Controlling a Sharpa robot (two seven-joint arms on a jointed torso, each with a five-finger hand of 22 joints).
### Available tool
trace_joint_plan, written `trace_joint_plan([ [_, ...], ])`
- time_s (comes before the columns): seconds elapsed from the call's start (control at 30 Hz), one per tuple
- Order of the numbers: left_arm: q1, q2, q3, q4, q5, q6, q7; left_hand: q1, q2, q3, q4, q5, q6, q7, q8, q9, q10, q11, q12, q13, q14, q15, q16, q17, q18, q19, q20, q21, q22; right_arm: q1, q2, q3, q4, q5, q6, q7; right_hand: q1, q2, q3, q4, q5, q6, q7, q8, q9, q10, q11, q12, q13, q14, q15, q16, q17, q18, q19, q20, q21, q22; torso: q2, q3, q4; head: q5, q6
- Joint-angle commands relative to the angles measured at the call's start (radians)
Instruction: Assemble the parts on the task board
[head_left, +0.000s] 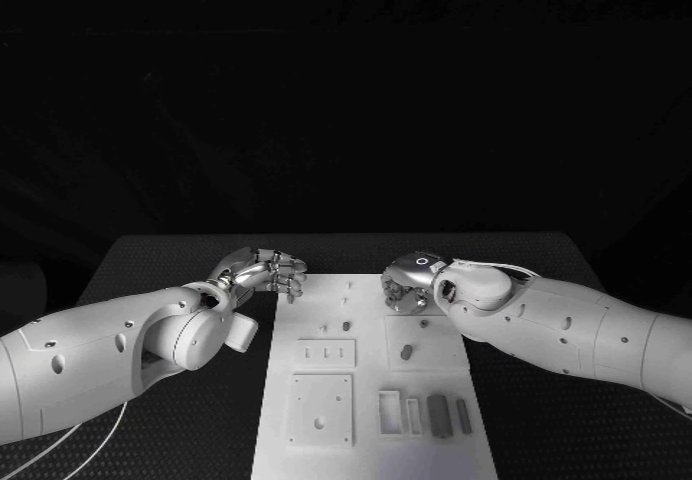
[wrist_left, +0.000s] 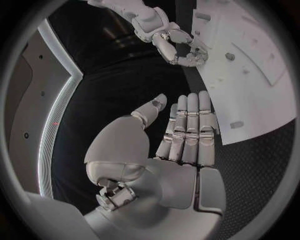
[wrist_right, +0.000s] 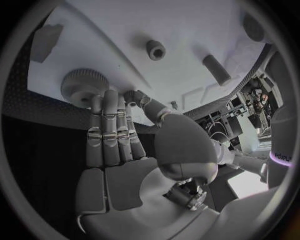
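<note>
The white task board (head_left: 372, 440) lies in the middle of the black table. My right hand (head_left: 411, 285) hovers low over the board's far right part. Its fingers (wrist_right: 107, 125) lie straight and together, their tips touching the edge of a round knurled part (wrist_right: 78, 85) that stands on the board (wrist_right: 181, 30); the thumb sits just beside them with a small round part between. My left hand (head_left: 267, 272) is at the board's far left corner, flat with fingers (wrist_left: 190, 125) stretched out, holding nothing. From the left wrist, the right hand (wrist_left: 178, 47) curves down onto the board (wrist_left: 256, 85).
Near the right hand lie a small ring-shaped part (wrist_right: 155, 49) and a short peg (wrist_right: 216, 69). Closer to me the board carries a peg (head_left: 407, 351), two square plates (head_left: 320, 408), a frame (head_left: 389, 412) and grey bars (head_left: 437, 415). Black table (head_left: 173, 260) surrounds the board.
</note>
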Motion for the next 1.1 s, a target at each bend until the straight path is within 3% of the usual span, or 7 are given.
trace_joint_plan([
  [0.03, 0.001, 0.001, 0.001, 0.003, 0.002, 0.014, 0.007, -0.012, -0.002, -0.007, 0.001, 0.003, -0.003, 0.006, -0.008, -0.002, 0.002, 0.008, -0.007, 0.002, 0.000, 0.008, -0.007, 0.002, -0.001, -0.002, -0.004, -0.004, 0.001, -0.037, 0.006, -0.025, -0.013, 0.001, 0.110, -0.005, -0.004, -0.006, -0.003, 0.001, 0.004, 0.000, 0.005, -0.007, -0.003, 0.002, 0.002, -0.012, 0.000, 0.003, 0.003, 0.003, 0.002, 0.012, -0.004, -0.003, -0.003, 0.020, 0.001, 0.0000, -0.0018, 0.000, 0.001],
  [0.17, 0.001, 0.001, 0.001, 0.004, 0.002, 0.014, 0.007, -0.015, -0.004, -0.009, 0.002, 0.003, -0.006, 0.008, -0.010, -0.003, 0.001, 0.009, -0.009, 0.002, 0.001, 0.008, -0.009, 0.004, -0.001, -0.002, -0.004, -0.005, 0.001, -0.038, 0.008, -0.026, -0.016, 0.001, 0.115, -0.006, -0.006, -0.013, -0.005, 0.001, 0.004, -0.010, 0.010, -0.016, -0.006, -0.008, 0.006, -0.023, -0.002, 0.000, 0.006, 0.001, 0.004, 0.012, -0.007, -0.002, -0.003, 0.019, 0.002, -0.0015, -0.0018, -0.002, 0.002],
  [0.63, 0.003, -0.003, 0.001, 0.007, 0.005, 0.012, 0.006, -0.020, -0.004, -0.010, 0.004, 0.003, -0.008, 0.009, -0.012, -0.003, 0.001, 0.009, -0.012, 0.003, 0.002, 0.009, -0.013, 0.008, -0.001, -0.001, -0.004, -0.007, 0.002, -0.038, 0.010, -0.029, -0.013, 0.013, 0.134, -0.006, -0.009, -0.022, -0.006, 0.002, 0.004, -0.022, 0.017, -0.029, -0.009, -0.014, 0.012, -0.039, -0.002, -0.008, 0.011, -0.004, 0.010, 0.012, -0.015, 0.001, -0.003, 0.019, 0.004, -0.0005, -0.0010, -0.004, 0.005],
  [0.97, 0.004, -0.004, 0.001, 0.007, 0.006, 0.010, 0.005, -0.022, -0.004, -0.010, 0.005, 0.003, -0.008, 0.009, -0.013, -0.003, 0.001, 0.010, -0.014, 0.003, 0.002, 0.009, -0.014, 0.009, -0.001, -0.001, -0.004, -0.007, 0.002, -0.038, 0.002, -0.029, 0.003, 0.001, 0.059, -0.036, 0.017, 0.036, 0.008, 0.000, 0.004, 0.040, -0.009, -0.002, 0.007, 0.052, -0.012, -0.019, 0.021, 0.017, -0.008, 0.010, 0.025, 0.012, 0.005, -0.008, 0.016, 0.021, 0.005, 0.0005, -0.0005, -0.005, 0.007],
  [1.1, 0.004, -0.005, 0.001, 0.006, 0.006, 0.009, 0.005, -0.022, -0.004, -0.010, 0.005, 0.003, -0.009, 0.009, -0.013, -0.003, 0.001, 0.010, -0.014, 0.004, 0.002, 0.009, -0.015, 0.010, -0.001, -0.001, -0.004, -0.008, 0.002, -0.038, -0.005, -0.028, 0.024, -0.006, 0.030, -0.052, 0.011, 0.015, 0.086, 0.007, 0.003, 0.063, -0.015, -0.002, 0.011, 0.076, -0.020, -0.021, 0.033, 0.033, -0.016, 0.023, 0.038, 0.012, 0.026, -0.014, 0.032, 0.020, 0.005, 0.0008, -0.0015, -0.004, 0.009],
])
